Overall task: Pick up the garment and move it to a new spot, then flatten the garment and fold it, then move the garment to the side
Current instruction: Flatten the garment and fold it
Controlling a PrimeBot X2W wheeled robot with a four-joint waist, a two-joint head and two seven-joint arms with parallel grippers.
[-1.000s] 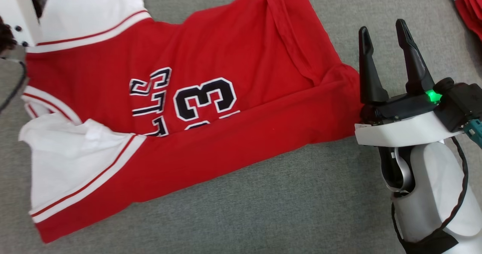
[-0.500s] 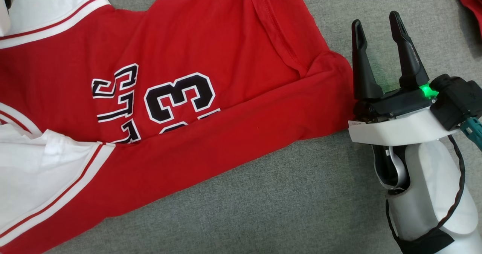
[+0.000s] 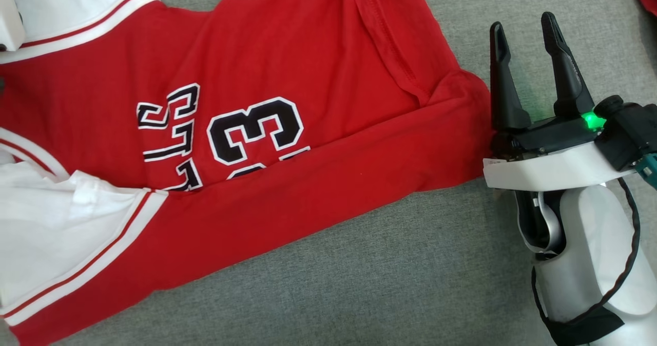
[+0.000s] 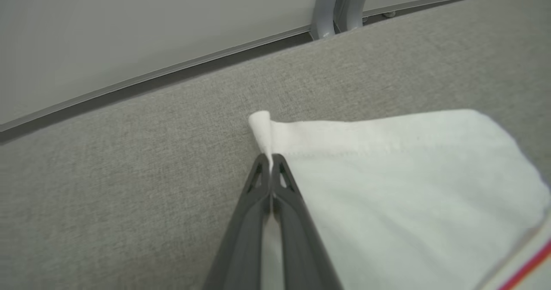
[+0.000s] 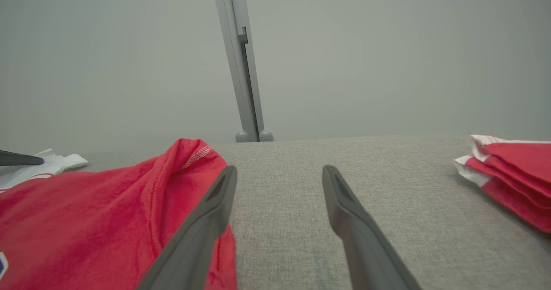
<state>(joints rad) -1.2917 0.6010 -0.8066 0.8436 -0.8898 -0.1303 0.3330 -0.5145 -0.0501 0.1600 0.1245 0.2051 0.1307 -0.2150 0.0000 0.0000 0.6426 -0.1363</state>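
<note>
Red garment [image 3: 318, 69] is lying spread on grey cloth surface [image 3: 410, 274]; left gripper [image 4: 270, 158] is pinching its white corner, fingers pressed together; right gripper [image 3: 521, 21] is hovering spread beside the hem, possibly touching

The right gripper [image 3: 522, 23] has two long, black, tapering fingers [image 3: 504, 94] on a black base with a glowing green light [image 3: 590, 120]. Below it sits a white collar [image 3: 554, 174] with a small label [image 3: 495, 162]. Under that is a pale, rounded forearm [image 3: 590, 253] looped by a thin black cable [image 3: 637, 230]. On the left gripper [image 4: 271, 157], the dark grey fingers [image 4: 243, 238] have triangular cut-outs near the tips.
</note>
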